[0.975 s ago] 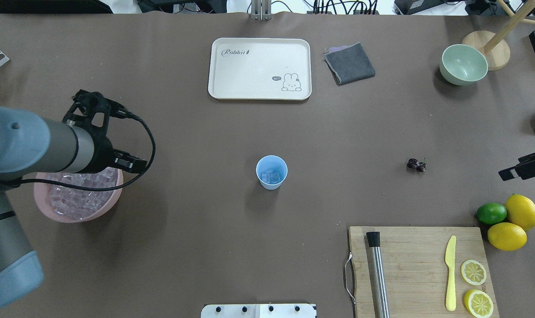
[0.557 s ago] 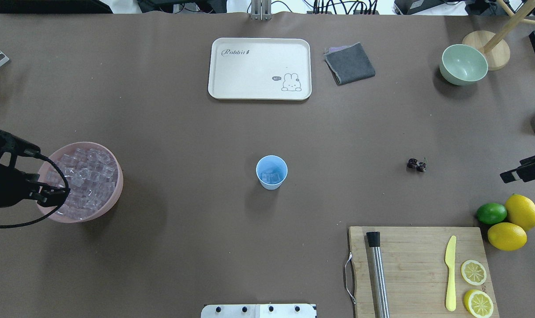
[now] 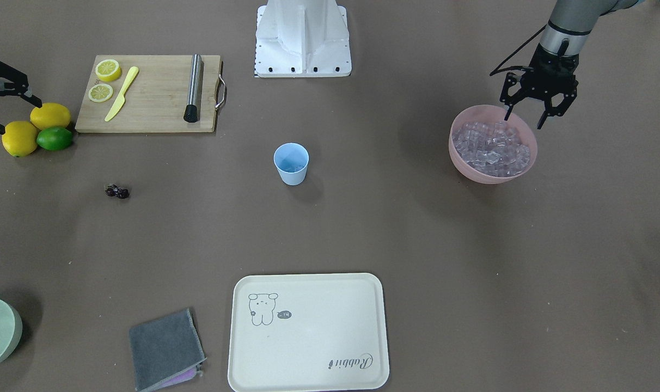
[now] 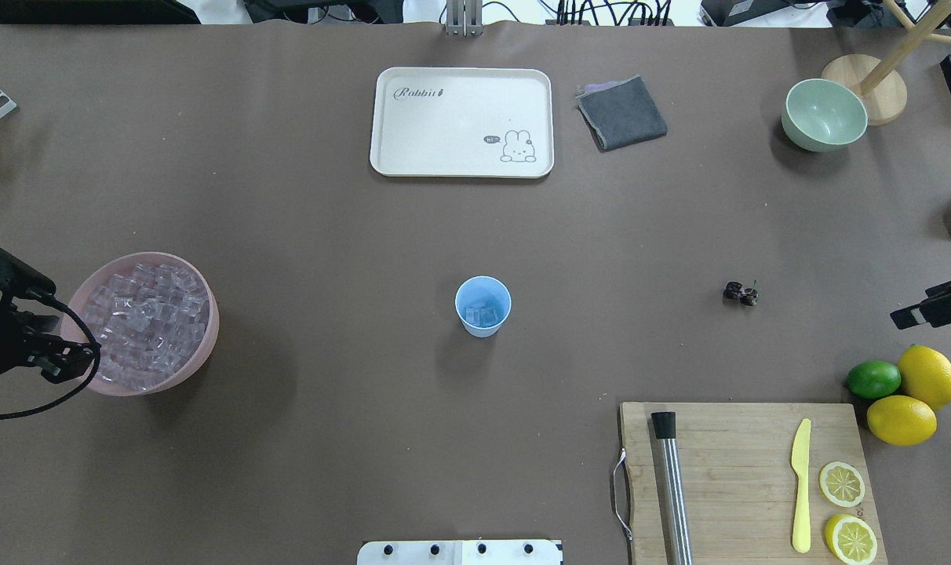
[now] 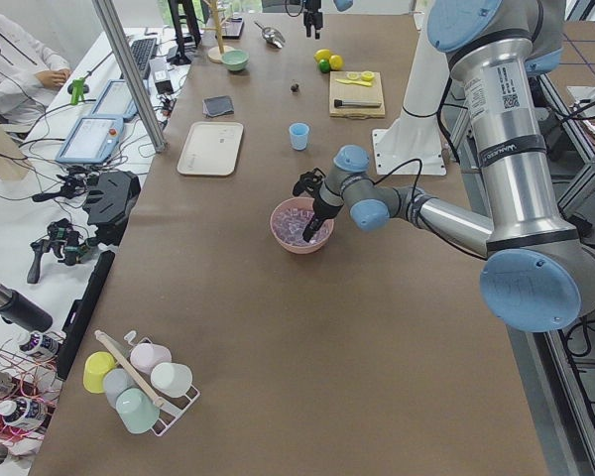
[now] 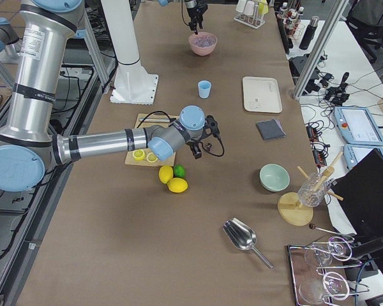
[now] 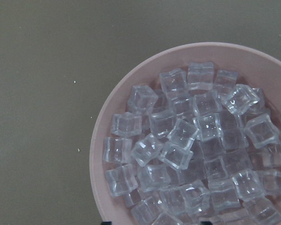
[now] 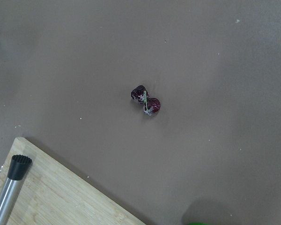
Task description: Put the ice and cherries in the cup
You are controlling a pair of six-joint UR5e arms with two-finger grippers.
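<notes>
Since a second ago the left arm has drawn back to the left edge of the overhead view, uncovering the pink bowl it then hid; the right claw has barely shifted.

The left claw (image 3: 523, 121) stands wide open with nothing in it, fingers pointing down over the upper right rim of the pink bowl (image 4: 213, 322) in the front-facing view. Under it the ice (image 4: 142, 326) lies heaped in that bowl, at the left of the overhead frame; the left wrist camera looks straight down on the cubes.

The right claw (image 3: 15, 113) is at the left edge of the front-facing view, fingers spread and empty, just beside the lemons (image 3: 49, 115) and the lime (image 3: 54, 138). The cherries (image 4: 741, 293) lie on the bare tabletop (image 4: 326, 235) at centre right of the overhead frame, apart from that claw, and sit mid-frame in the right wrist view.

The cup (image 4: 482, 306) stands upright at the centre of the overhead frame, well apart from bowl and cherries, with a few cubes already at its bottom.

At the lower right lies a cutting board (image 4: 742, 471). A tray (image 4: 460, 118) is at top centre.
</notes>
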